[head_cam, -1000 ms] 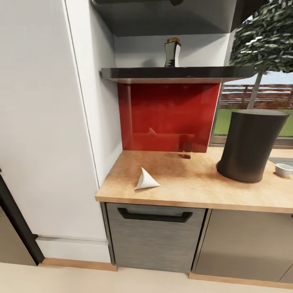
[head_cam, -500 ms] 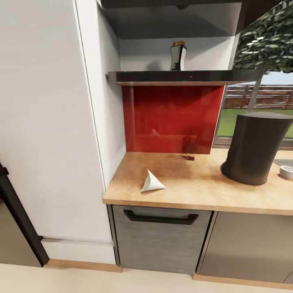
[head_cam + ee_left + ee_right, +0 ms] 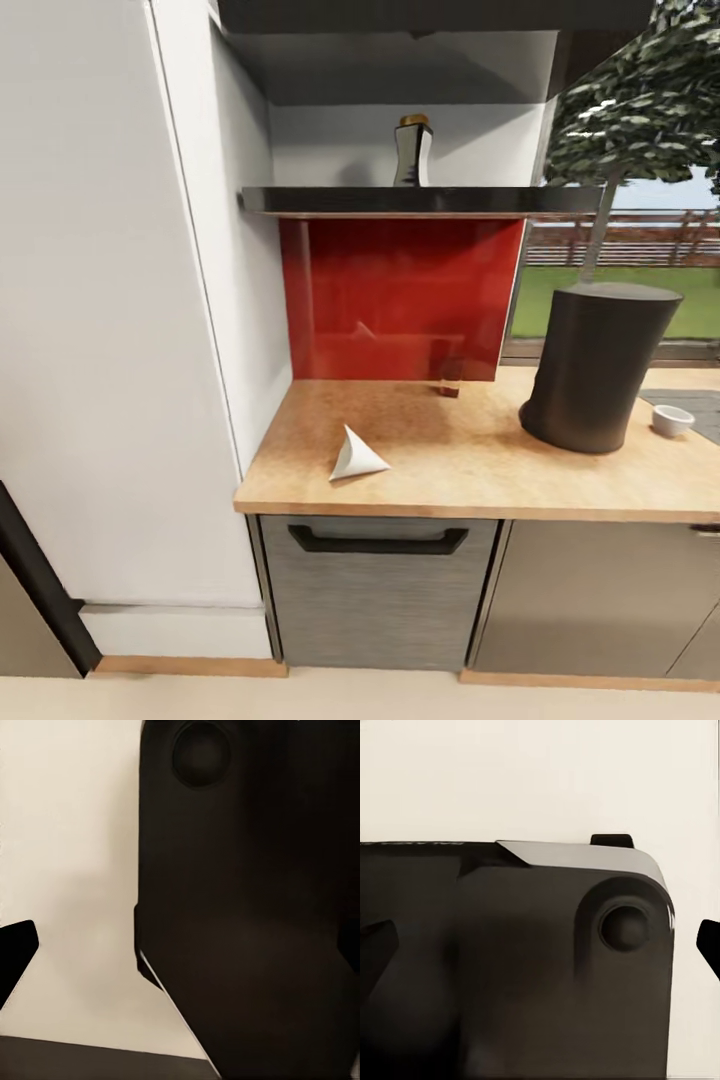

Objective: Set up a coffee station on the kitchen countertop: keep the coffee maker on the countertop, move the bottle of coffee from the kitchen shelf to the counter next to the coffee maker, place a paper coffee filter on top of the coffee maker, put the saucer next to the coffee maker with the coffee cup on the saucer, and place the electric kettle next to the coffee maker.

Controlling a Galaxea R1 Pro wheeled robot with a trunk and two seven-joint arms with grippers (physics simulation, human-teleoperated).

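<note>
The bottle of coffee (image 3: 412,152), dark with a gold cap, stands on the black kitchen shelf (image 3: 420,201) above the red backsplash. A white paper coffee filter (image 3: 354,457) lies as a cone on the wooden countertop (image 3: 470,470) near its front left. At the right of the counter stands a tall dark cylinder (image 3: 592,365), which looks like the coffee maker. A small white cup (image 3: 672,420) sits just right of it. In the wrist views my left gripper (image 3: 184,952) and right gripper (image 3: 544,949) are open, with dark robot body behind the fingers.
A white tall cabinet (image 3: 110,330) walls off the counter's left end. Below the counter is a grey drawer front with a black handle (image 3: 377,541). A small dark object (image 3: 448,386) stands at the foot of the backsplash. A window with a tree is at the right.
The whole head view has shifted between frames, first right, then back left and slightly down. Bottle, filter, cylinder and cup have kept their places on shelf and counter.
</note>
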